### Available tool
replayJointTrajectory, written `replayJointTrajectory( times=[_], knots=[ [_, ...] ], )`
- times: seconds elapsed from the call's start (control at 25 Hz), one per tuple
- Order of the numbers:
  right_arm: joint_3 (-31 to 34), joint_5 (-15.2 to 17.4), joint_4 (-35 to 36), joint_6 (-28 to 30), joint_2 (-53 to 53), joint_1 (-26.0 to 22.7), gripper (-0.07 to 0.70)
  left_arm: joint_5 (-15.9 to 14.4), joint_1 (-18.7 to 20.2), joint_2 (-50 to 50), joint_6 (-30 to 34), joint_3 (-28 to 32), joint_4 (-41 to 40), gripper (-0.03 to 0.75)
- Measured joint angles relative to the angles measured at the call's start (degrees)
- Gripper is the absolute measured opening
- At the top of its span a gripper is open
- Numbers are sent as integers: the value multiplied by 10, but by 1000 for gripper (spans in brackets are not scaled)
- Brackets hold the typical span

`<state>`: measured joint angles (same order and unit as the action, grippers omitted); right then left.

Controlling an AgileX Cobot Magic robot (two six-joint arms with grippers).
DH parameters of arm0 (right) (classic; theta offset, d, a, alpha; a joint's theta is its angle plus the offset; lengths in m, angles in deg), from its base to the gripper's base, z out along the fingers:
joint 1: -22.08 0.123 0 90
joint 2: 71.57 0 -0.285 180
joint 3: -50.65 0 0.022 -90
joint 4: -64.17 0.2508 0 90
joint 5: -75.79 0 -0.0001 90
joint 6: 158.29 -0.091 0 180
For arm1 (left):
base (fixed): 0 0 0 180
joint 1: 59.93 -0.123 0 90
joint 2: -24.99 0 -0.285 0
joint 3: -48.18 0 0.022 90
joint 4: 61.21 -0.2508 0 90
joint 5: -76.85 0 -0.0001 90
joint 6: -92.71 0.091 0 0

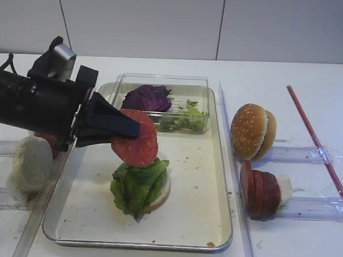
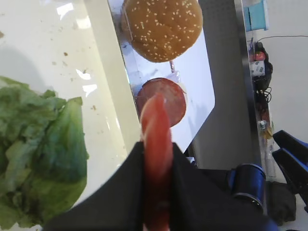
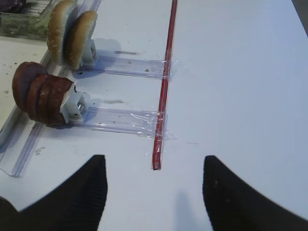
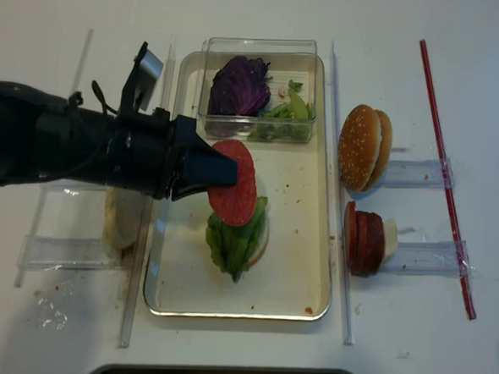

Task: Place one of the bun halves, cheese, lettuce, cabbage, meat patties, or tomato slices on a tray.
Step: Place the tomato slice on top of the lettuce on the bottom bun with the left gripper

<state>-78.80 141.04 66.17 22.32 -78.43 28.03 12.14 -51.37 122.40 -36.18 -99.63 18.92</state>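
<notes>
The left claw [image 1: 128, 128] is clamped on the edge of a bright red, flat round tomato slice [image 1: 137, 140], holding it tilted just above the wavy green lettuce leaf [image 1: 138, 184] lying on a pale bun half [image 1: 162, 193], likely to stack it there. All of this sits over the shallow cream tray with a silvery rim [image 1: 208, 220]. The right claw [image 3: 154, 185] hangs spread wide over bare white table to the right.
</notes>
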Motion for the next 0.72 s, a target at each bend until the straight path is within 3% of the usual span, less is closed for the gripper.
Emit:
replayJointTrajectory(
  times=[0.32, 0.72],
  knots=[
    [0, 0, 0, 0, 0, 0, 454, -12, 0, 67, 25, 0, 32, 49],
    [0, 0, 0, 0, 0, 0, 454, -13, 0, 74, 20, 0, 12, 49]
  ],
)
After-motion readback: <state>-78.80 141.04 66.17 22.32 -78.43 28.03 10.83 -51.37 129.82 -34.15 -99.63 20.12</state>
